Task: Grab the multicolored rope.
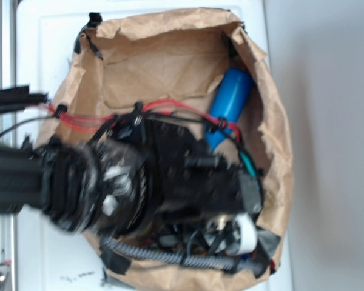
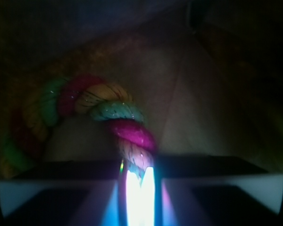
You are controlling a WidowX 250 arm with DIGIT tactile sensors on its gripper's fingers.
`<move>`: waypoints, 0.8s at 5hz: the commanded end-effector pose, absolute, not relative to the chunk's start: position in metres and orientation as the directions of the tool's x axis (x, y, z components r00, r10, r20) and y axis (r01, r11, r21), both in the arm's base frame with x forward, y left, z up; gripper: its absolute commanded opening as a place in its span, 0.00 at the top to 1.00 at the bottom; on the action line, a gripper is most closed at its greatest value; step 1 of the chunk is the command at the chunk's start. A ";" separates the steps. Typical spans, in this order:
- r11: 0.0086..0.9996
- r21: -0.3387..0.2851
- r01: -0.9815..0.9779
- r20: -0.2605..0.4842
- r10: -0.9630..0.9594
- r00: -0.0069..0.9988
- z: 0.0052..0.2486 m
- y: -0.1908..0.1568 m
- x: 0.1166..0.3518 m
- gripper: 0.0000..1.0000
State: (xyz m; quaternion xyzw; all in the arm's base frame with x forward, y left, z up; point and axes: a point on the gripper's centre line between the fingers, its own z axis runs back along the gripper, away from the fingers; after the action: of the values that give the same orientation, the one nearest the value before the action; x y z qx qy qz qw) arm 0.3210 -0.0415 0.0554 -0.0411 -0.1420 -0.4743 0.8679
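Note:
In the wrist view the multicolored rope curves in from the left in twisted red, yellow and green strands over brown paper. Its near end runs straight down between the jaws. My gripper is shut on that end, and the gap between the fingers glows bright white and blue. In the exterior view my black arm reaches down into the paper bag and covers the rope completely.
A crumpled brown paper bag lies open around the arm. A blue plastic bottle leans inside it at the upper right. A grey-and-black braided cable runs along the bag's lower edge. Red wires cross above the arm.

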 end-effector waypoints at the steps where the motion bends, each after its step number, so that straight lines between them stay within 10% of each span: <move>1: 0.652 0.087 0.753 0.473 -0.692 0.545 0.160 0.003 0.310 1.00; 3: 0.666 0.054 0.744 0.517 -0.656 0.550 0.197 0.012 0.290 1.00; 4: 0.660 0.064 0.748 0.493 -0.673 0.552 0.187 0.013 0.290 0.00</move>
State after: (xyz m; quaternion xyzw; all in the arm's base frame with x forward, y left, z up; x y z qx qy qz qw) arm 0.2947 0.0087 0.1703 -0.0941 -0.2232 -0.4043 0.8820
